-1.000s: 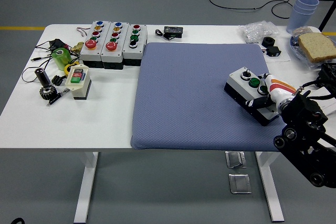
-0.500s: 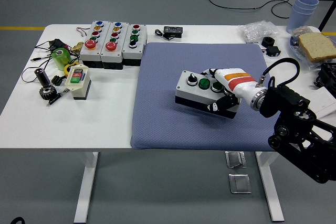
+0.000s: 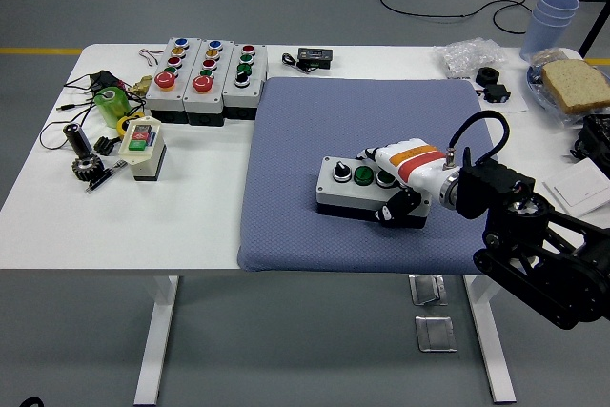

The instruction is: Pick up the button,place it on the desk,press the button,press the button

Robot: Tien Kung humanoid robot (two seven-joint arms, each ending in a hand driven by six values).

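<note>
A grey button box (image 3: pixel 351 188) with a black knob and two green buttons on top lies on the blue mat (image 3: pixel 295 140), at about its middle. My right hand (image 3: pixel 398 186), white with orange and red stripes, is curled around the box's right end, fingers over the top and thumb at the front. The black right arm (image 3: pixel 534 245) comes in from the lower right. My left arm does not show.
Three more button boxes (image 3: pixel 205 78) stand in a row at the back left, with a small cream switch box (image 3: pixel 141 145), a gear, a green object and wires beside them. Cups (image 3: pixel 553 16), a slice of bread (image 3: pixel 575 83) and a plastic bag sit at the back right.
My right hand carried the button box from the mat's right edge leftward toward its middle, and the box now lies flatter and lower on the mat.
</note>
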